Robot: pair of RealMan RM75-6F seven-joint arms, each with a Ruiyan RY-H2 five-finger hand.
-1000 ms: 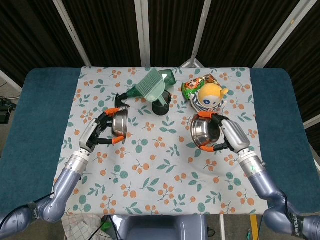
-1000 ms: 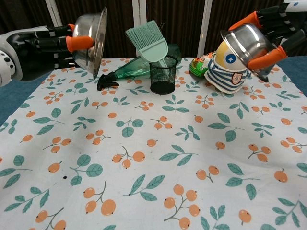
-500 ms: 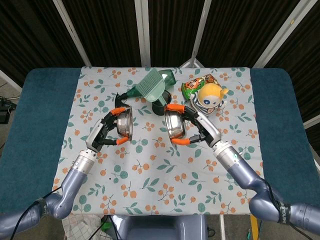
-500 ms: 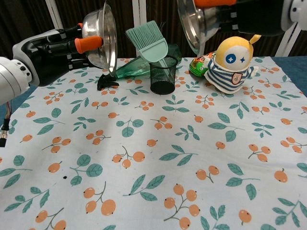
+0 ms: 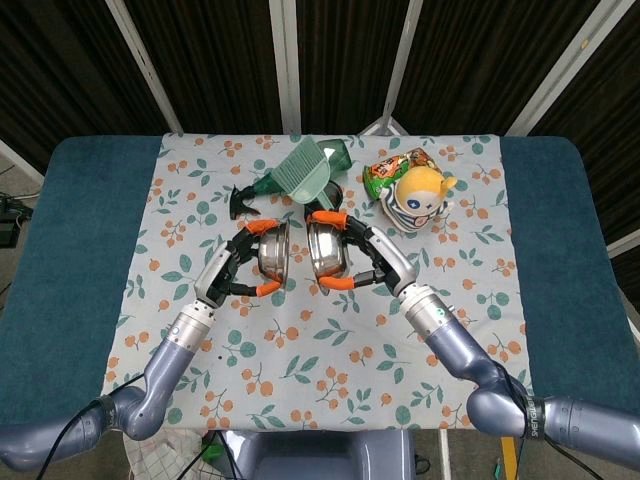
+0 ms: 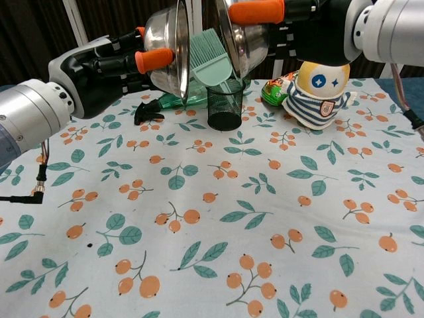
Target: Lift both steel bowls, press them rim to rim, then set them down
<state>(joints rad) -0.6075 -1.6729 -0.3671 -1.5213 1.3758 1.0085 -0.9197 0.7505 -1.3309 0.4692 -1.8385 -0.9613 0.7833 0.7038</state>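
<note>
Two steel bowls are held in the air over the middle of the floral cloth, turned on edge with their open rims facing each other. My left hand (image 5: 238, 262) (image 6: 116, 63) grips the left bowl (image 5: 272, 253) (image 6: 167, 45). The right bowl (image 5: 324, 251) (image 6: 242, 36) is gripped by my right hand (image 5: 375, 258) (image 6: 301, 26). A narrow gap still shows between the two rims in both views; the bowls are close but apart.
Behind the bowls stands a black mesh cup (image 6: 225, 106) with a green brush (image 6: 209, 56) in it, and a green spray bottle (image 6: 173, 101) lies beside it. A yellow plush toy (image 6: 321, 89) and a snack packet (image 6: 275, 89) sit at the back right.
Both hands carried their bowls inward toward the table's centre. The gap between the rims shrank from wide to narrow, and the right bowl turned to face the left one.
</note>
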